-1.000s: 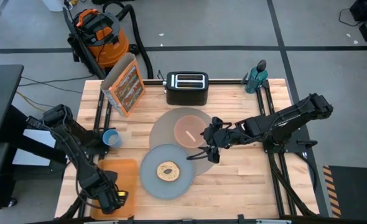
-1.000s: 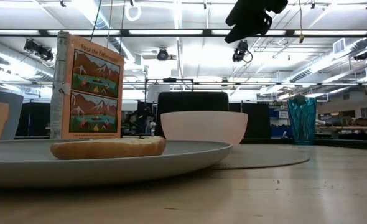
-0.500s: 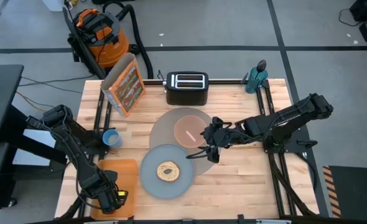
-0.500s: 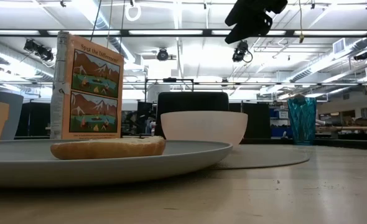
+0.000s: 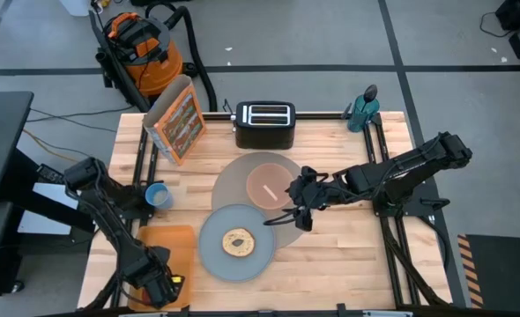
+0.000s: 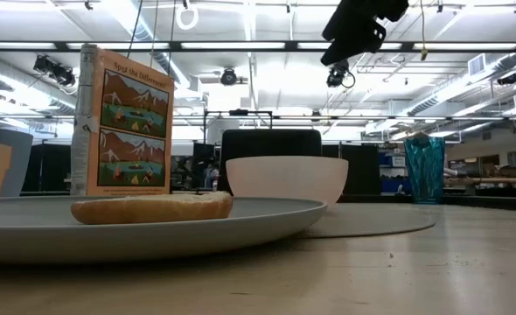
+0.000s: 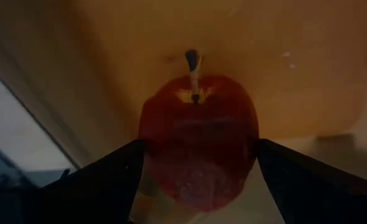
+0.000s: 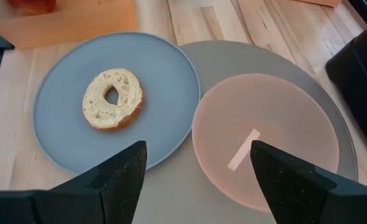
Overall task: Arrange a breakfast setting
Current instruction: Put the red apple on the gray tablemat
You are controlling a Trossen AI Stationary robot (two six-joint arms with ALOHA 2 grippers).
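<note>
Breakfast setting is partway laid: pink bowl (image 5: 266,186) sits on the round grey-brown mat (image 5: 242,172) mid-table, and the grey plate (image 5: 218,249) w/ a bagel half (image 5: 237,242) on it overlaps the mat's near edge. Small blue cup (image 5: 158,195) stands off to the left, well apart from the mat. Red apple (image 7: 198,140) is still on the orange tray at the near-left corner.

Change over the last sec: left gripper (image 5: 157,286) has slid a bit further toward the near table edge along the tray, and its jaws went from nearly full spread to full spread. In the left wrist view the apple now sits between the two fingers (image 7: 109,180), stem up, w/ no squeeze on it yet. Read: left arm is lined up for the apple pick; the grab itself is not yet done.

Right gripper (image 5: 298,208) hovers unchanged above the bowl's right rim, jaws apart, nothing in them; it looks down on bowl, plate & bagel in its wrist view.

Toaster (image 5: 264,123), cereal-type box (image 5: 179,121) & teal cup (image 5: 363,109) stand along the far edge. Spoon visible in the teal cup.
</note>
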